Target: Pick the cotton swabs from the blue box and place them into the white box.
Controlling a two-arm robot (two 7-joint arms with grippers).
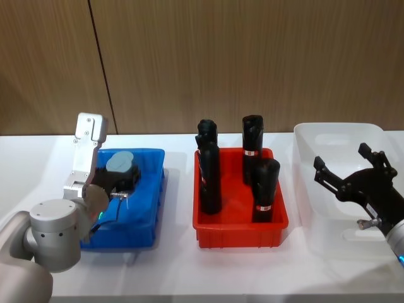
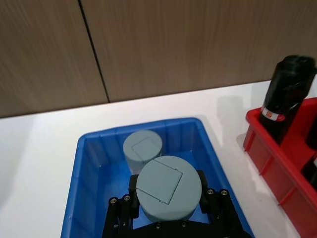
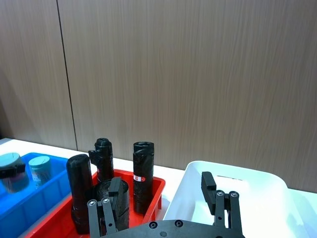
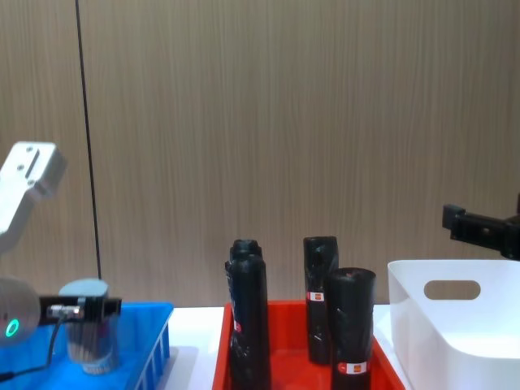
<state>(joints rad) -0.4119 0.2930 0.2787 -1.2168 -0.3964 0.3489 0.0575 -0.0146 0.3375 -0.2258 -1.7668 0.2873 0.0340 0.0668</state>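
The left gripper (image 2: 168,198) sits closest, its fingers (image 2: 132,186) clamped on either side of one tub of cotton swabs (image 2: 169,187). The tub is over the blue box (image 2: 86,168) at the left of the table (image 1: 177,271), its lid above the rim. A second tub (image 2: 142,147) stands just behind it in that box. The red tray (image 1: 240,230) of black rolls (image 1: 210,177) is in the middle. At the right, the right gripper (image 1: 344,159) hovers over the white box (image 1: 302,183), fingers spread apart.
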